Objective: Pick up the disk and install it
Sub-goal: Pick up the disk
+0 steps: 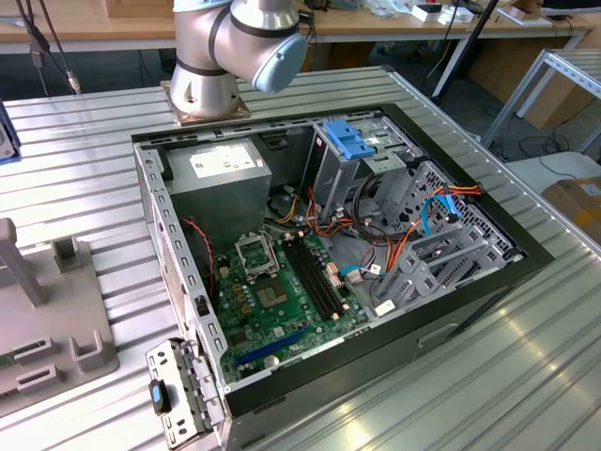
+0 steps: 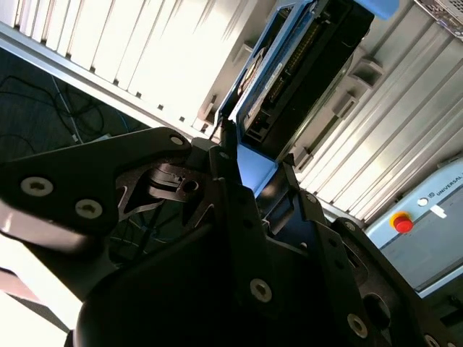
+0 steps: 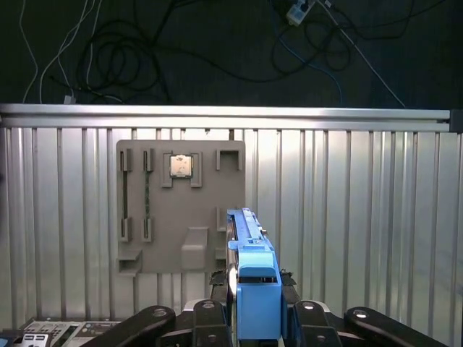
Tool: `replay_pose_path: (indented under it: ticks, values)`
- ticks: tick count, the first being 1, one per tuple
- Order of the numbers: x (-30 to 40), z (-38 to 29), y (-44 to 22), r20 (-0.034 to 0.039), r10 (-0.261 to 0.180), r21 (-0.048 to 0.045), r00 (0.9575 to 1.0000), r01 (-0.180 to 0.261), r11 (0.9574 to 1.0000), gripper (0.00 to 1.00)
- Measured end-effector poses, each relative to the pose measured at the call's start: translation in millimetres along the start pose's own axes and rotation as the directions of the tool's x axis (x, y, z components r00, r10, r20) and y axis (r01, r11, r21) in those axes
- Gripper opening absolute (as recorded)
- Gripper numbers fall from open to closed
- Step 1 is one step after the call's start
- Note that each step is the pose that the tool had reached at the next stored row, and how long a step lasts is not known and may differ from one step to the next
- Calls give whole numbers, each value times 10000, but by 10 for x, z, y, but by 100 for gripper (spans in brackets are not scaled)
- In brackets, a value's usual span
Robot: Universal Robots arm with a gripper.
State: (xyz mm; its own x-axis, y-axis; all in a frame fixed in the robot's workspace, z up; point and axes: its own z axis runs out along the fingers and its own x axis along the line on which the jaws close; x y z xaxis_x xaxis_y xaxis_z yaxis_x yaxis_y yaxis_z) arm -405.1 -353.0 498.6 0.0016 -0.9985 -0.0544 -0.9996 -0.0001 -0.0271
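Gripper point(image 3: 255, 280) points straight down, well above the table point(image 3: 362, 217), clamped tight on the disk point(image 3: 246, 235), which it holds edge-on. Grey tray point(image 3: 181, 210) sits underneath, open ribbed table all round.

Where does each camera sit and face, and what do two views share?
Exterior view: off the arm, looking down into the computer case; the arm's base shows.
First wrist view: at the wrist, facing the ribbed table and tray; gripper shows.
Second wrist view: at the wrist, close behind the gripper.
Both wrist views share the gripped disk.
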Motion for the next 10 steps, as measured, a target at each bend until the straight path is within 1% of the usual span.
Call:
replay_pose_path:
  ticks: [10]
  values:
    - [0,2,-66,0,0,0,10000,0,10000,37]
